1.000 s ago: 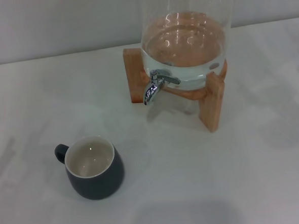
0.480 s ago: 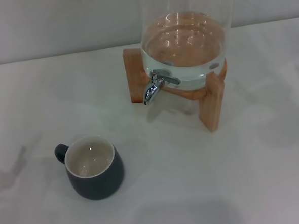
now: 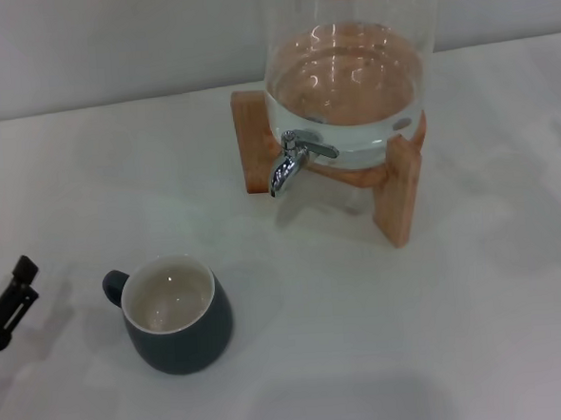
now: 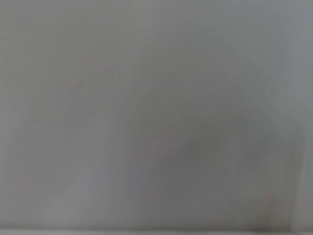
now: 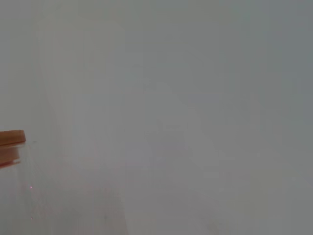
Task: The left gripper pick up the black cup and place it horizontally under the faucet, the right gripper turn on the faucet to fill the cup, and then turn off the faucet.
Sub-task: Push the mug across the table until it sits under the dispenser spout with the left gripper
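The left gripper (image 3: 18, 286) pokes in at the counter's (image 3: 478, 331) left edge, fingers parted and empty; the black cup (image 3: 173, 315) sits near-left, handle towards it, so close squarely on the handle

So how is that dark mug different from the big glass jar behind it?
The black cup is squat, opaque and dark with a cream inside, while the glass jar is far bigger and see-through. The cup looks empty; the jar holds water. The cup sits directly on the white table; the jar rests on a wooden stand and carries a chrome faucet. Both stand upright.
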Robot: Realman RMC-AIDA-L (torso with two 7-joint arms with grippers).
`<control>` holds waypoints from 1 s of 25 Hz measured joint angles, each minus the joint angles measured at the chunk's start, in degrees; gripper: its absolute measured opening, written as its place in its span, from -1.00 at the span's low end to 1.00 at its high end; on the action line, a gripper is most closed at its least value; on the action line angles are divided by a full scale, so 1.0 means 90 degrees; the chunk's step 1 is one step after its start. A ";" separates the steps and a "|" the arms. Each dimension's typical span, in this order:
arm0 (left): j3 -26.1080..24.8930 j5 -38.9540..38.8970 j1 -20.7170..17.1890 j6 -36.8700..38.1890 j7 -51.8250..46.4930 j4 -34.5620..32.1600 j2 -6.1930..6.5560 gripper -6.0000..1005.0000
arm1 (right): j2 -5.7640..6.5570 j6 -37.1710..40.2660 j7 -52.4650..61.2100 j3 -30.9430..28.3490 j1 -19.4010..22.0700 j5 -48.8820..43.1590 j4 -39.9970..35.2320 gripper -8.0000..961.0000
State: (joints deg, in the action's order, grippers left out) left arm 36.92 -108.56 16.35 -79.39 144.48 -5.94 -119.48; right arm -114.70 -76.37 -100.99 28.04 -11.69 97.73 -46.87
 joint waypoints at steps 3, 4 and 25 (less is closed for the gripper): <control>0.0000 0.0067 0.0044 0.0114 0.0092 0.0070 -0.0010 0.70 | 0.0000 0.0000 0.0000 -0.0006 -0.0012 0.0000 0.0002 0.68; -0.0001 0.0079 0.0071 0.0145 0.0129 0.0113 -0.0012 0.69 | 0.0000 0.0000 0.0000 -0.0036 -0.0021 0.0000 0.0003 0.68; 0.0005 0.0353 -0.0188 -0.0171 0.0509 0.0431 -0.0025 0.66 | 0.0009 0.0003 0.0000 -0.0227 -0.0090 0.0058 0.0007 0.68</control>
State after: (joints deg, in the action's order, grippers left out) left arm 36.96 -105.38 14.66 -80.92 149.05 -2.06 -119.71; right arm -114.62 -76.35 -100.99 26.00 -12.49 98.26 -46.81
